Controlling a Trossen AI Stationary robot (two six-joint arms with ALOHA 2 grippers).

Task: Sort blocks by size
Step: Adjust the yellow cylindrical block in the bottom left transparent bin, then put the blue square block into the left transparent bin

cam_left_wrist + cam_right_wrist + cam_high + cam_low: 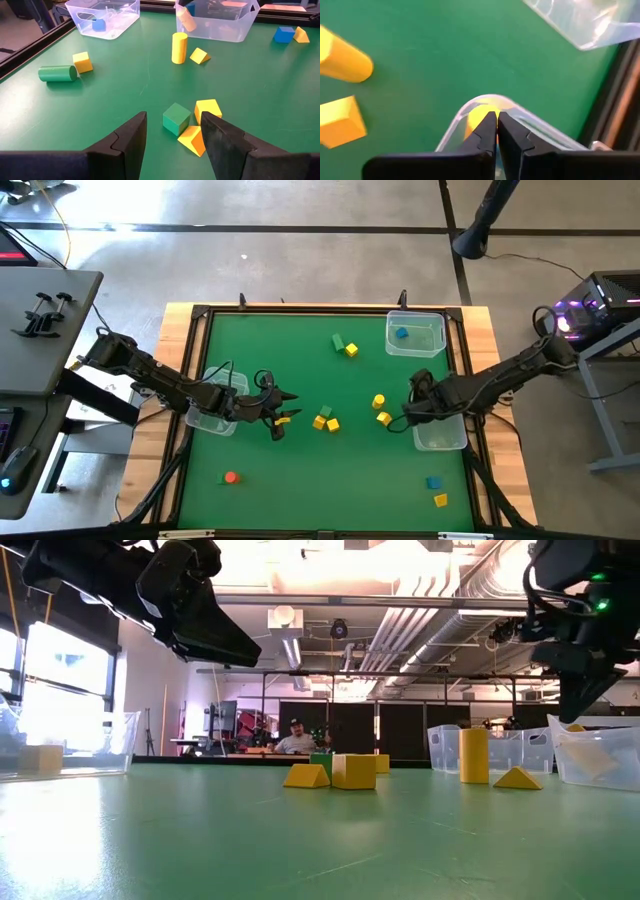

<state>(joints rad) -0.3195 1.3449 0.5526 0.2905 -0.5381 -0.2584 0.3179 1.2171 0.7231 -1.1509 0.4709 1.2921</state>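
My left gripper (283,408) hangs open above the green mat, left of centre. Just ahead of its fingers lie a green cube (176,118), a yellow cube (207,110) and a yellow wedge (192,140), all flat on the mat; the fingers touch none of them. My right gripper (496,122) is shut with nothing between its fingers, over the corner of a clear bin (440,432) at the right. A yellow block (479,116) lies inside that bin, below the fingertips. A yellow cylinder (378,401) stands upright beside a yellow wedge (384,418).
A second clear bin (415,335) at the far right holds a blue block (401,333); a third bin (213,408) sits under my left arm. A green cylinder (338,340), a yellow block (351,351), an orange-red block (231,477), and a blue (433,482) and yellow piece (440,500) lie scattered.
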